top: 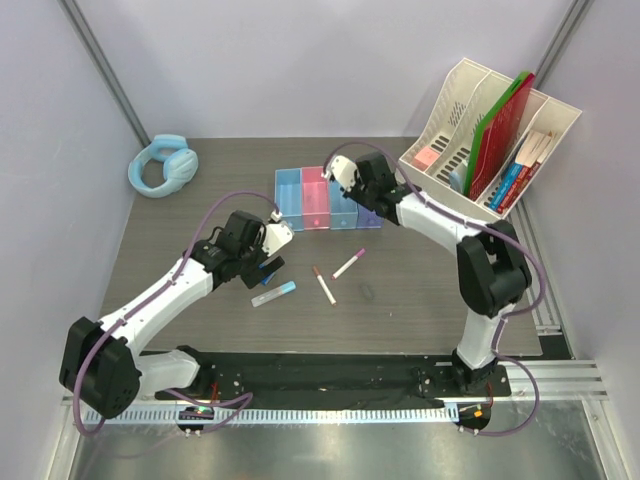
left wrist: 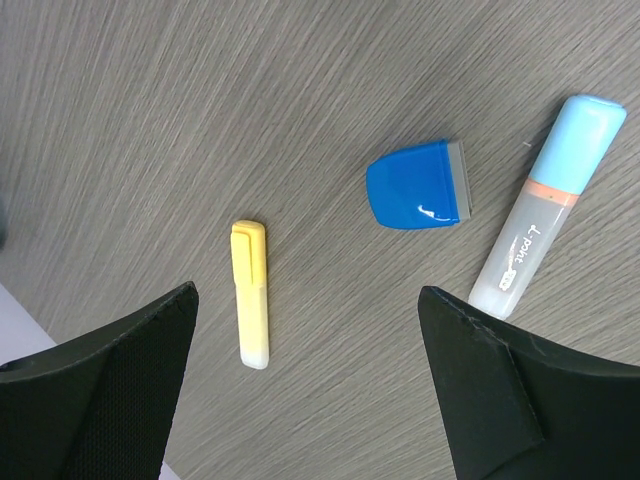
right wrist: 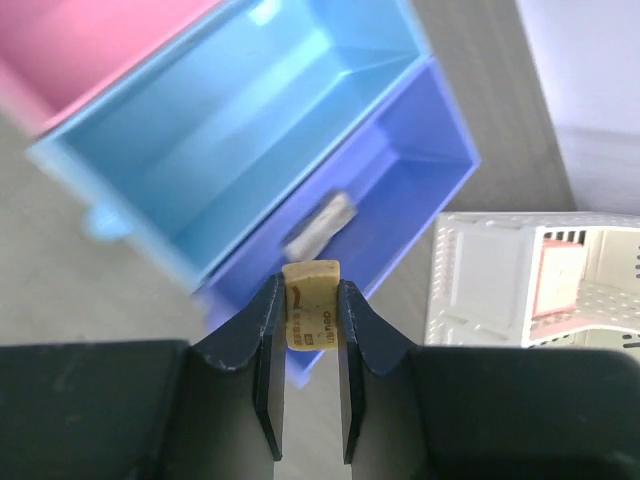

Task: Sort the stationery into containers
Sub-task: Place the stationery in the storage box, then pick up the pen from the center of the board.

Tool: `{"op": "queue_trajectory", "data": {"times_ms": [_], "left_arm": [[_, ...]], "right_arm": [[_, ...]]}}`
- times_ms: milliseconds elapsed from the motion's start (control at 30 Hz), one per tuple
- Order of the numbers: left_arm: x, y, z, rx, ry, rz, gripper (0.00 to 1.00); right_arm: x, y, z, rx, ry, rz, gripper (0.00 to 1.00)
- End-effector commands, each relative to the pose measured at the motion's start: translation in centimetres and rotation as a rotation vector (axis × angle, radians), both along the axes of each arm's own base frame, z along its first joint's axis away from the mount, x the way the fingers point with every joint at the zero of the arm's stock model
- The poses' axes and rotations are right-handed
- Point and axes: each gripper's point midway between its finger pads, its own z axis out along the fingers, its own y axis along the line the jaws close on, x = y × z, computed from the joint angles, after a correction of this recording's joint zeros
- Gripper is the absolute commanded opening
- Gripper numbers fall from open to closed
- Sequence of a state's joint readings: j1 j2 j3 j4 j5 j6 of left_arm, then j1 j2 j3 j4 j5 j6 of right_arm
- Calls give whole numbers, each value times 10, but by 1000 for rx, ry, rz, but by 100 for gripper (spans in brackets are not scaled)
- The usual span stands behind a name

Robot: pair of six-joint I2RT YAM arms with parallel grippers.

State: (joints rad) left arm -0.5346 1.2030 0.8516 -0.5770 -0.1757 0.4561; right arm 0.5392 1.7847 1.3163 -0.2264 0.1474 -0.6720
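Pale blue headphones, cream file organiser

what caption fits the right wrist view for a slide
Right claw grips a small yellowish block above the translucent purple plastic bin.

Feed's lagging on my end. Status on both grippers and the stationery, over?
Left gripper open above yellow marker, nothing held. Right gripper shut on yellowish block, over purple bin, grey item inside. Nothing in the way.

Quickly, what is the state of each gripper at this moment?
Left gripper: open, holding nothing.
Right gripper: closed, holding a yellowish block.
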Motion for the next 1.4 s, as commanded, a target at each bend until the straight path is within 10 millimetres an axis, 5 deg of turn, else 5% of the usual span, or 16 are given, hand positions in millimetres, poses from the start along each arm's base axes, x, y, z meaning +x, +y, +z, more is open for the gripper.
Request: {"op": "queue_trajectory", "data": {"times_ms": [0, 167, 333, 467, 600, 633, 733, 900, 1100, 1367], "left_arm": [[8, -4, 7, -18, -37, -3, 91], [7, -8, 6, -35, -28, -9, 90], [8, -11, 8, -43, -28, -18, 91], [11, -18, 13, -64, -21, -39, 91], [16, -28, 18, -91, -12, -59, 90], [17, -29, 19, -94, -11, -60, 91], [20, -31, 22, -98, -23, -59, 91], [25, -34, 32, -116, -52, -65, 91], [25, -33, 47, -124, -75, -66, 91], [20, -23, 63, -94, -112, -63, 91]], "right_arm": [[55, -1, 26, 53, -113, -54, 10], [84, -3, 14, 61, -107, -84, 13], [81, 0, 11, 88, -88, -83, 49], [78, -5, 23, 105, -106, -118, 63], [62, -12, 42, 187, -104, -187, 67], [53, -10, 59, 260, -101, -220, 67], [15, -10, 66, 358, -11, -255, 67], [-46, -2, 14, 443, 215, -325, 68], [-91, 25, -51, 492, 530, -410, 68], [-106, 45, -92, 489, 691, -449, 67]]}}
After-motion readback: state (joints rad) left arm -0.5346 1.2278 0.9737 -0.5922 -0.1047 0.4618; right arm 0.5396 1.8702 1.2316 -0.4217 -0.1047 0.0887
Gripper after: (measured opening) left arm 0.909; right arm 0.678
